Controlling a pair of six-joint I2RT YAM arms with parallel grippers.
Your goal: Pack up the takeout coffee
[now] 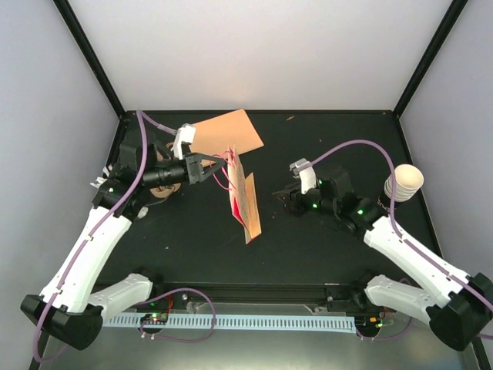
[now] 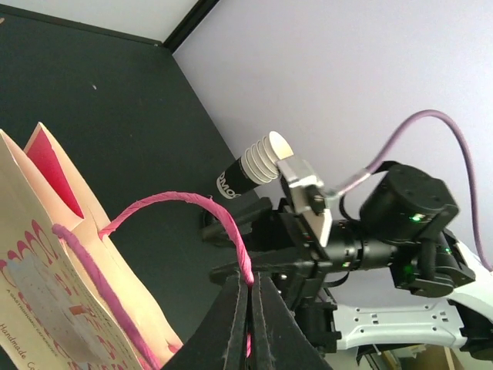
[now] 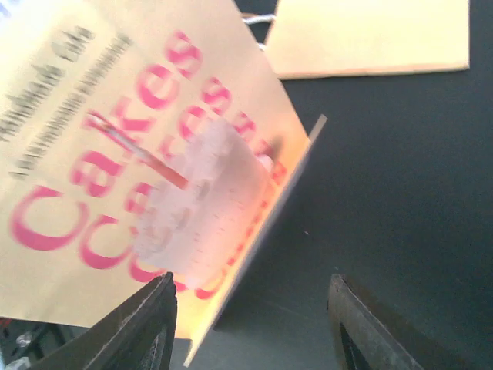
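Task thing: the takeout coffee stands upright at the 3 o'clock edge of the table, hard against the right wall and well apart from the bag.
Bag: the paper bag stands near the middle of the table, narrow as seen from above, its mouth only partly spread.
Left claw: the left gripper is clenched on the pink handle, at the bag's 10 o'clock, holding that side up.
Right claw: the right gripper is released – jaws apart with nothing between them – just beside the bag's printed face, at its 3 o'clock.
Done: the bag is upright and one handle is held.
Left: by my reading nearly all of it – the cup is not yet grasped, lifted or lowered into the bag, and the mouth likely wants opening wider.
Edges: the cup sits close to the wall and table rim, so there is little room behind it; approach from 9 o'clock looks freest.
Open room: bare table lies between right gripper and cup, and toward 6 o'clock. A flat brown sheet lies at the bag's 12 o'clock.
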